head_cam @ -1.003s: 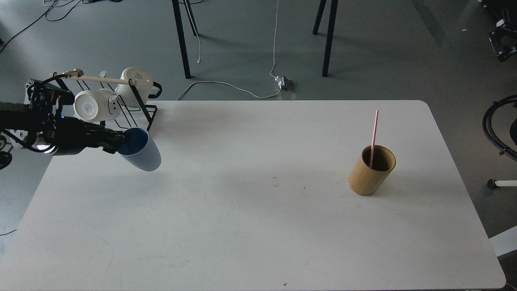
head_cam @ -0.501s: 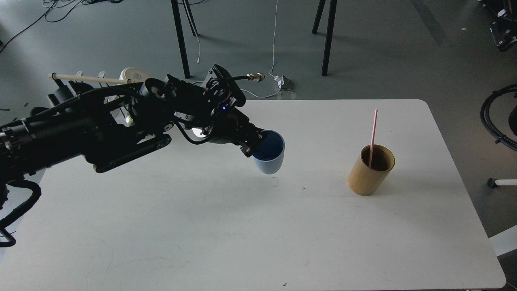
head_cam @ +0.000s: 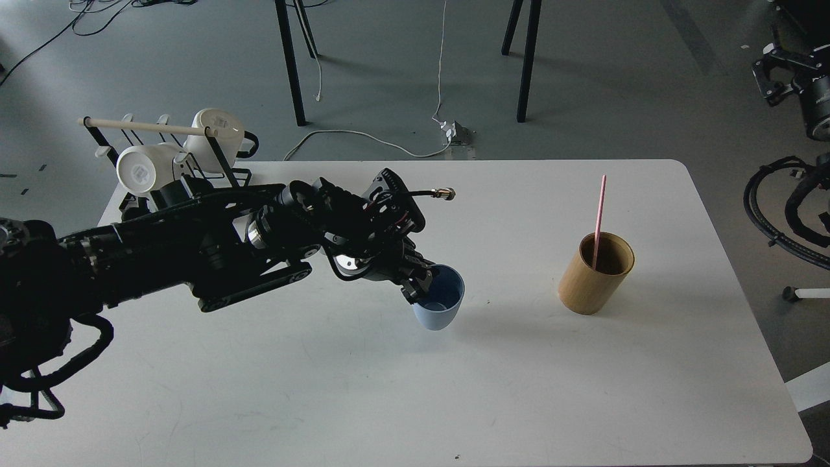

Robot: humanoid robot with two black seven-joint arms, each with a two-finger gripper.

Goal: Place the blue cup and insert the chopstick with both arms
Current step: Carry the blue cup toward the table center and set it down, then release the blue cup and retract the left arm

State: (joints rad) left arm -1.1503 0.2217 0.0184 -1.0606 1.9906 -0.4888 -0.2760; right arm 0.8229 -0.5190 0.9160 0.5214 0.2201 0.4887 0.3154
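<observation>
Your left claw (head_cam: 418, 292) clamping near rim of blue cup (head_cam: 441, 305), cup sitting upright at mid-table (head_cam: 389, 389), claw at its left edge. Chopstick (head_cam: 599, 220) standing in bamboo holder (head_cam: 593, 279), well right of cup. Right claw (head_cam: 775, 78) showing top right; state unclear.

Left gripper (head_cam: 418, 285) dark, fingers not told apart at rim of blue cup (head_cam: 441, 305); near wall of cup partly covered by it. Cup base: touching table (head_cam: 389, 389) or just above, can't tell. Lower end of chopstick (head_cam: 600, 217) hidden inside bamboo holder (head_cam: 593, 282). Right arm (head_cam: 794, 84) cut off by right edge, gripper end small, dark, open or closed unclear. Mug rack (head_cam: 162, 139) lower part behind left arm. Table's near left corner cut off by edge.
</observation>
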